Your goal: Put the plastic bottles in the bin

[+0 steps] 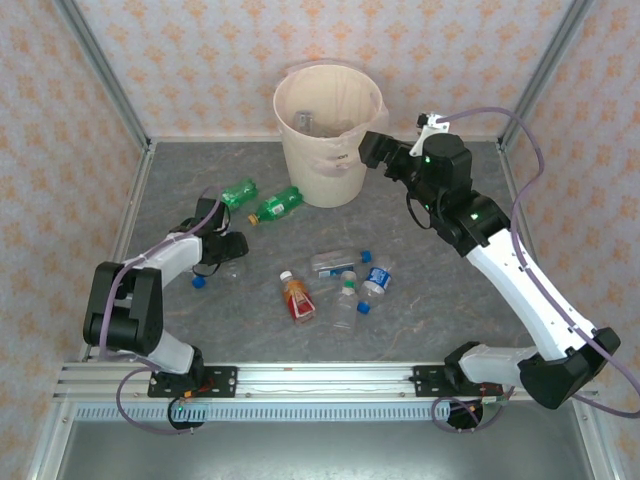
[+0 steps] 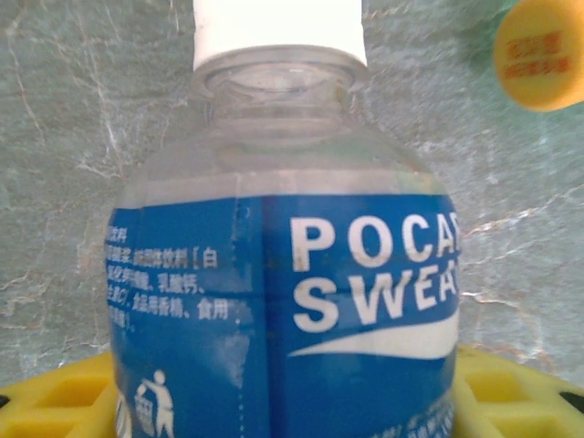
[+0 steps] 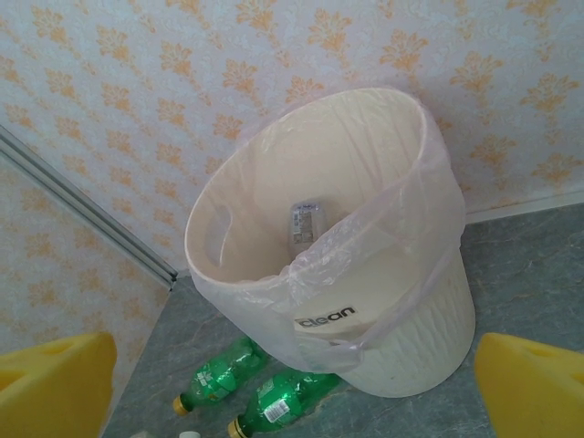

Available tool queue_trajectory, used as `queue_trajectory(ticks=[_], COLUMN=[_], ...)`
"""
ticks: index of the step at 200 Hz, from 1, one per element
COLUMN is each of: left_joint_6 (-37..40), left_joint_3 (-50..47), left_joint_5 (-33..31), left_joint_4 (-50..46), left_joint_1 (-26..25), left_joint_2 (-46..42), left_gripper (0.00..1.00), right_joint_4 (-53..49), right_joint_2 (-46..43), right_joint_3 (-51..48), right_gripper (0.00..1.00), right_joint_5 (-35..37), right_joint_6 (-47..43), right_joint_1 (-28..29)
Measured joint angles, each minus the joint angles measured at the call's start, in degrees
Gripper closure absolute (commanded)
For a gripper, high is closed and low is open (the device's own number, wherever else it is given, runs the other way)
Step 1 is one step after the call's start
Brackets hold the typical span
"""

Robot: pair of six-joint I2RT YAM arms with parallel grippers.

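On the left side of the table [image 1: 420, 320] the left gripper [image 1: 232, 247] is low over a clear bottle with blue label [image 2: 301, 301], which sits between its two yellow fingers [image 2: 55, 401]. Whether they press it I cannot tell, and the long axis of this bottle runs straight away from the gripper, with the white cap [image 2: 278, 32] at the far end. More to the right, a green bottle [image 1: 280, 204] and a second green bottle [image 1: 240, 191] lie near the foot of the bin [image 1: 330, 160], their yellow caps pointing away from it, and the right gripper [image 1: 368, 150] hangs just beside the bin's wall with jaws wide apart and nothing in them.
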Motion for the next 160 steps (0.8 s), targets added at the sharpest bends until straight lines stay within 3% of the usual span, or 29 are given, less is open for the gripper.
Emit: queue_trajectory(ticks=[70,160], left_joint_6=[-2.58,-7.45], left_joint_3=[0.92,16.98], left_joint_5=[1.79,3.04], left_joint_4=[-1.66,-5.70], left_joint_1=[-0.04,-2.40], left_joint_2=[-8.57,-14.19], left_gripper=[0.51,0.52], right_joint_4=[0.00,0.26], right_joint_2=[0.00,-3.34], right_joint_3=[0.00,-2.27], right_gripper=[0.00,0.00], right_joint_5=[0.00,0.13], right_joint_6=[0.46,1.07], right_joint_1=[0.00,0.00])
